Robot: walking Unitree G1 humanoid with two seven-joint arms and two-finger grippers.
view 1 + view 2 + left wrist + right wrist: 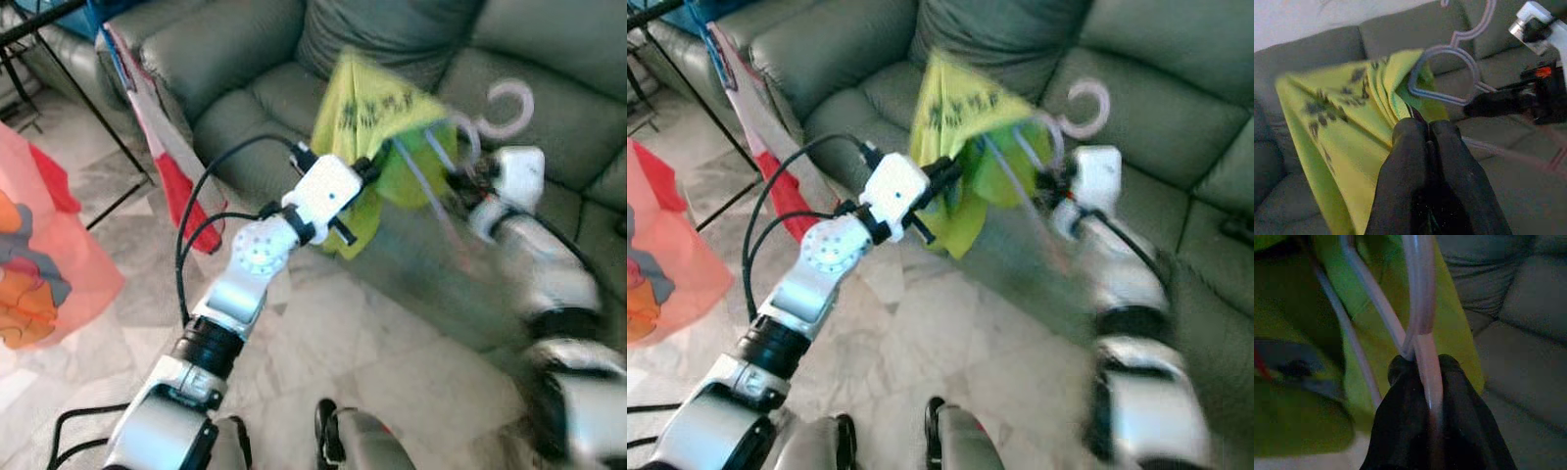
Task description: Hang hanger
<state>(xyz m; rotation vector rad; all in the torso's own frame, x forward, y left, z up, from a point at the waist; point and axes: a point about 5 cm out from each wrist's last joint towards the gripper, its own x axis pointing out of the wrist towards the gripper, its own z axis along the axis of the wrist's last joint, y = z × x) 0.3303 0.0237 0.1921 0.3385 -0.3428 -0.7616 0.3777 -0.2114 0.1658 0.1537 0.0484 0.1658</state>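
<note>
The pale plastic hanger (460,137) is held aloft before the grey sofa (549,88), hook uppermost, clamped by the right gripper (1422,369), while its yellow-green cloth (1342,127) is pinched by the left gripper (1427,132) alongside.

place: home living room | seating: grey-green leather sofa (245,59) beyond both grippers, cushion (392,29) on it | floor: pale marble tiles (323,333) below the arms | laundry: clothes on a black rack (59,59) left of the left gripper
</note>
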